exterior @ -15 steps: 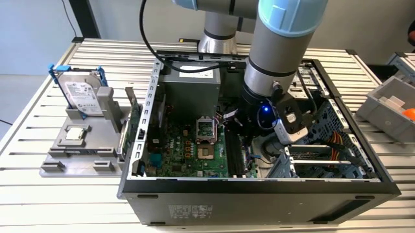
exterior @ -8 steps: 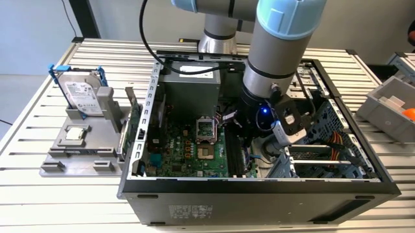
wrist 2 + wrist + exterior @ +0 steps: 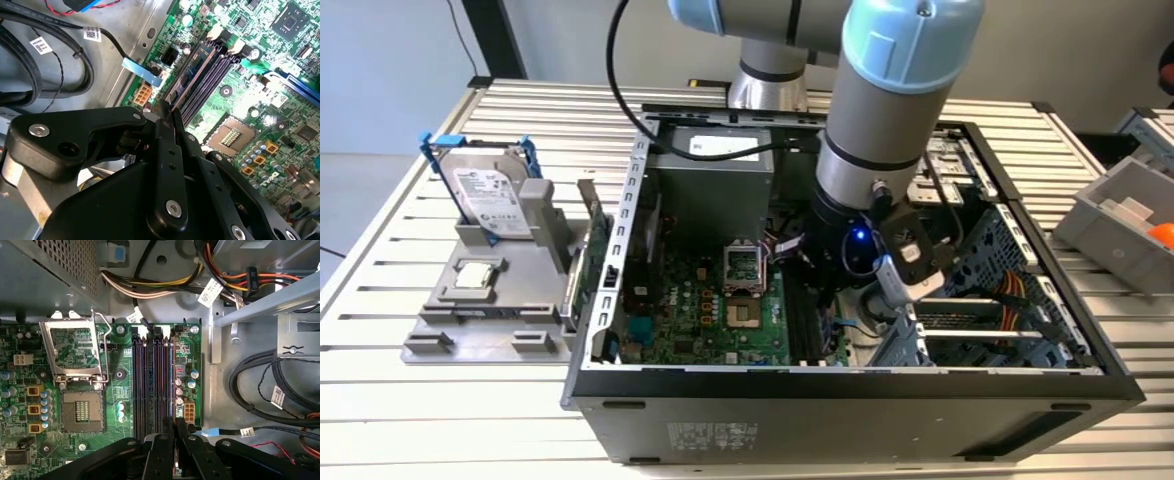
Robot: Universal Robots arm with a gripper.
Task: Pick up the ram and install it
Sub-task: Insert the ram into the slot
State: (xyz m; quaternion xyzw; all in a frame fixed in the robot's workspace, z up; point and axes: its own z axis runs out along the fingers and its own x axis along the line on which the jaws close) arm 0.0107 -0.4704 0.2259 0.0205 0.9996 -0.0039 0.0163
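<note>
The gripper (image 3: pixel 172 117) is down inside the open computer case (image 3: pixel 854 385), its fingers (image 3: pixel 165 450) pressed together on what looks like the ram (image 3: pixel 192 80), a thin dark stick seen edge-on, though the grip itself is partly hidden. The stick runs straight out ahead of the fingertips, its long axis parallel to the memory slots (image 3: pixel 152 385) on the motherboard (image 3: pixel 65 375). It sits in or just over the slot nearest the board's edge.

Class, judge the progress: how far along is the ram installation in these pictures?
Done: the thin dark-blue ram stick is picked up. In hand: the black gripper pinches it edge-on over the long dark memory slots. Left: seating it; whether it is pressed home cannot be told.
</note>
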